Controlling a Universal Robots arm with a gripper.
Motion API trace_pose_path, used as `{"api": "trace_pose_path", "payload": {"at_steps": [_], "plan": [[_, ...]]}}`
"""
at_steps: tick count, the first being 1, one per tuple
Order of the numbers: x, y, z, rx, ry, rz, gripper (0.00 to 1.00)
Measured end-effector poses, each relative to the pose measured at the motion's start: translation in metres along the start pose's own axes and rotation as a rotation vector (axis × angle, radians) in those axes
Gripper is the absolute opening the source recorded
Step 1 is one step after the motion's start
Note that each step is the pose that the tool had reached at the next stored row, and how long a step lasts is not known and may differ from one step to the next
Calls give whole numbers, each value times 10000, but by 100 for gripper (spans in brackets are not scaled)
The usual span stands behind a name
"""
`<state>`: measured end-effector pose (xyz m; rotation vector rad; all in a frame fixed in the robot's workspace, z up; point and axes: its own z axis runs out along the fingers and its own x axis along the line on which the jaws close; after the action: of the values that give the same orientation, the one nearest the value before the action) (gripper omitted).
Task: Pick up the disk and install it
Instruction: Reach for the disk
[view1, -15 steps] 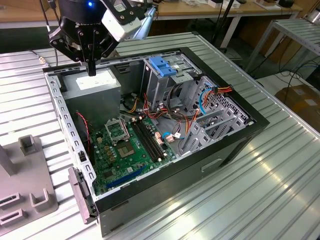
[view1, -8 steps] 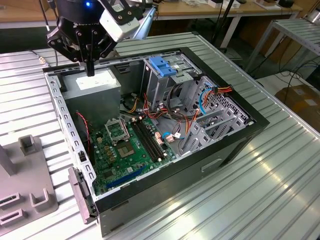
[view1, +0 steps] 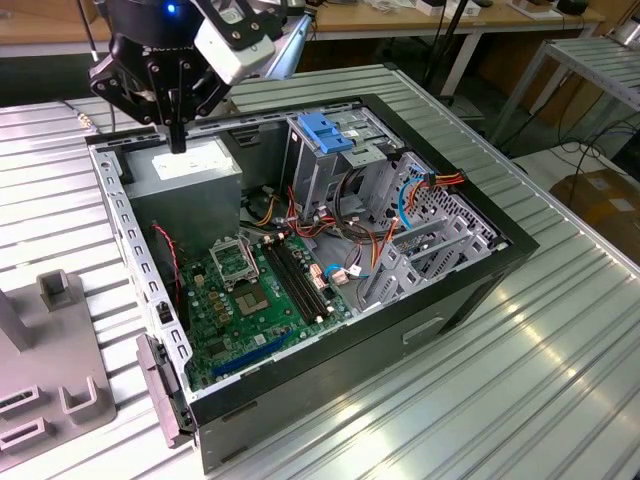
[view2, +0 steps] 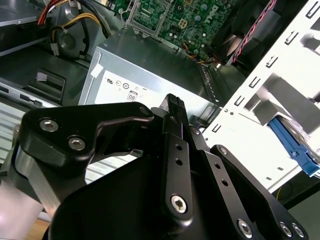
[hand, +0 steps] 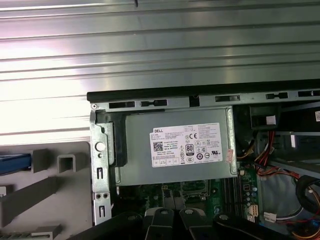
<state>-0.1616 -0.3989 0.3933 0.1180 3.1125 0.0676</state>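
At the exterior view's lower left, beside the black computer case (view1: 450, 300), a grey slotted fixture (view1: 75, 395) is set, where the blue-railed flat disk (hand: 12, 163) is lodged, presumably for pickup. Beyond, upper left, the black gripper (view1: 178, 143) is held shut and empty over a grey metal box (view1: 185, 200).

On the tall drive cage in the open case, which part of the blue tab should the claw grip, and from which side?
Probably the raised top edge of the blue tab, pinched across its thickness, coming straight down from above. It sits atop the drive cage with open space overhead, while the cage's metal walls and nearby cables hem in its sides.
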Motion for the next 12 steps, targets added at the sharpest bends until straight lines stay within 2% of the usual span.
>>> {"api": "trace_pose_path", "payload": {"at_steps": [12], "plan": [[55,-4,-2,0,0,0,11]]}}
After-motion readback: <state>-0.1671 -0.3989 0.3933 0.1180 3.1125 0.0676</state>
